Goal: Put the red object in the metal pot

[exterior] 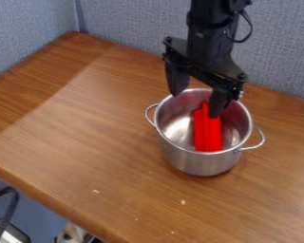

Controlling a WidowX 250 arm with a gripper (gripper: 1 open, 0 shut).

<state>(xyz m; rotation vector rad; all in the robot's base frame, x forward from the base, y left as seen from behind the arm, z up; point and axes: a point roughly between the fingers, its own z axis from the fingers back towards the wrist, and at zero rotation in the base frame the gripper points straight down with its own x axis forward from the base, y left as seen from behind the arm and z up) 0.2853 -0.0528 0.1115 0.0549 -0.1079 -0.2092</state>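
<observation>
The metal pot (182, 159) stands on the wooden table, right of centre, with small loop handles on its left and right sides. Inside it lies the red object (208, 130), a bright red block leaning against the pot's inner wall. My black gripper (200, 88) hangs just above the pot's far rim, pointing straight down. Its fingers stand wide open, one over the left part of the rim and one over the right, with nothing between them. The red block sits below the right finger, apart from the grip.
The wooden table (79, 95) stretches left and forward of the pot, its front edge running diagonally at lower left. A blue-grey wall backs the table. Below the edge at lower left some dark floor clutter shows.
</observation>
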